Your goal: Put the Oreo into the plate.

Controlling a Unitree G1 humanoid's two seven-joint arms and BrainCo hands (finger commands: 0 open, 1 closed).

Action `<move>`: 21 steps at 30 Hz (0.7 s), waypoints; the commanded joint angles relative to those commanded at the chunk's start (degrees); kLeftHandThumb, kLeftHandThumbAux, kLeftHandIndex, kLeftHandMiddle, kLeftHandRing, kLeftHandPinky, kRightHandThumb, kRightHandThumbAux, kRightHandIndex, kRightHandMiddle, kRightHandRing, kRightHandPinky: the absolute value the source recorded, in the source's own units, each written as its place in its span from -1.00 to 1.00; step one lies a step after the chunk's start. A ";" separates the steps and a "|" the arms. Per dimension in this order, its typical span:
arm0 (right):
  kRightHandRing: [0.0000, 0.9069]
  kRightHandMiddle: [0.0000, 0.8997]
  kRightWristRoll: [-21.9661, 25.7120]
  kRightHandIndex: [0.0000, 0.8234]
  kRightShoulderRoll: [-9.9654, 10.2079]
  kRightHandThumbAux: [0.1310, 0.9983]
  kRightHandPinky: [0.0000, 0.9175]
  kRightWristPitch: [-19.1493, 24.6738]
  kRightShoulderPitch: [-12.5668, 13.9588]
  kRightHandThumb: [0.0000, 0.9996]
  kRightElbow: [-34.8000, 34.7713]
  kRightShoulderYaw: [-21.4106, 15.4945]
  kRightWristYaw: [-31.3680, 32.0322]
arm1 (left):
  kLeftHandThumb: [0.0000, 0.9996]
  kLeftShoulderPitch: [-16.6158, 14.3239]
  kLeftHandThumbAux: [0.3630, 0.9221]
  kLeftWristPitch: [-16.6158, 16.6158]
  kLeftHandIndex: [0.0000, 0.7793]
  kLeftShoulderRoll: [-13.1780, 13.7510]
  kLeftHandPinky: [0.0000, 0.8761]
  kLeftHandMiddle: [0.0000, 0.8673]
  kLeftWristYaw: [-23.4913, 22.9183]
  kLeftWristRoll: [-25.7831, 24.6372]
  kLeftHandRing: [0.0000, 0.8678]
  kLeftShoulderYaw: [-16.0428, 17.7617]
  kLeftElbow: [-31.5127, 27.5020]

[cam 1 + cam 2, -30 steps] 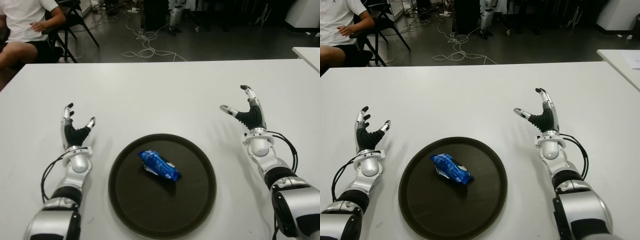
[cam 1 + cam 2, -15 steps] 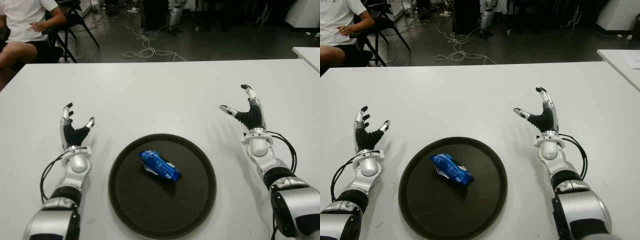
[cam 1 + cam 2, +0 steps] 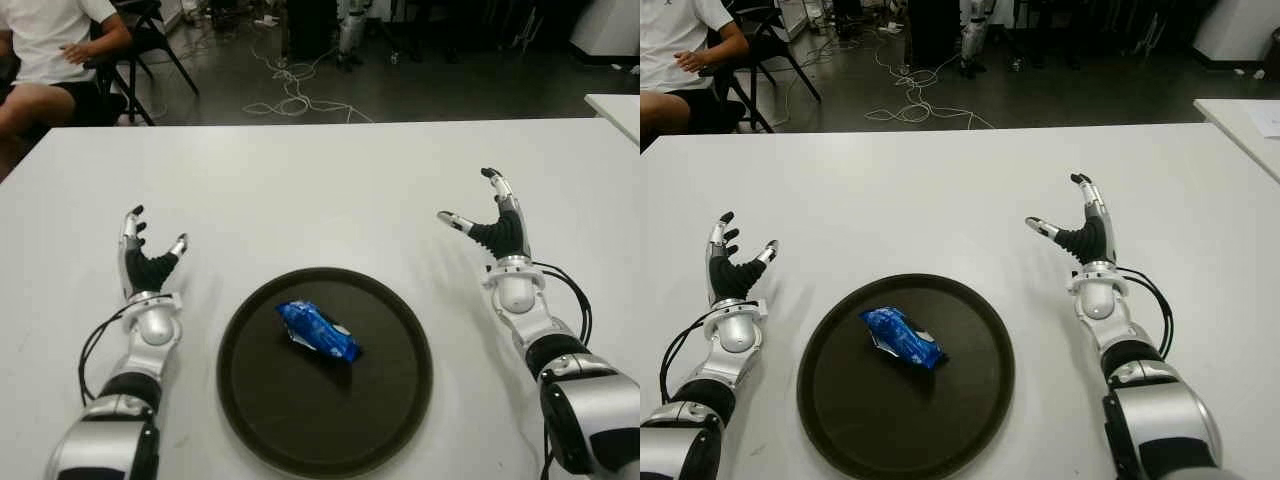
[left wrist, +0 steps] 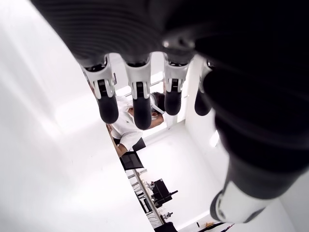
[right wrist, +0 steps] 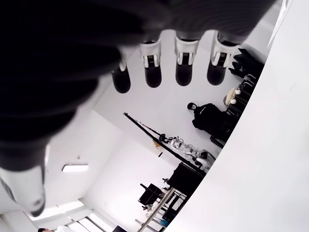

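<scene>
Sitting between both hands' spread, empty fingers (image 3: 141, 232), the blue foil-wrapped Oreo packet (image 3: 318, 332) is lying in the round dark plate (image 3: 395, 400); looks done, nothing needs grabbing next.

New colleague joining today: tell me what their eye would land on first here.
The blue Oreo packet lying in the dark round plate near the table's front edge. The left hand and right hand flank it, fingers spread, holding nothing.
</scene>
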 joint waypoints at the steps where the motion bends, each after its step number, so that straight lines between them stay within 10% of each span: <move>1: -1.00 -1.00 0.06 -0.95 0.03 0.07 -1.00 -0.01 -0.01 -1.00 -0.02 -0.06 -0.01 | -0.51 0.01 0.50 -0.07 -0.70 -0.02 -0.65 -0.78 -0.08 -0.05 -0.75 0.02 -0.03; 21: -1.00 -1.00 -0.39 -0.97 -0.12 -0.07 -1.00 0.36 -0.26 -1.00 -0.08 0.25 0.03 | -0.66 0.08 0.51 -0.11 -0.70 0.17 -0.66 -0.77 0.00 0.31 -0.74 -0.29 -0.02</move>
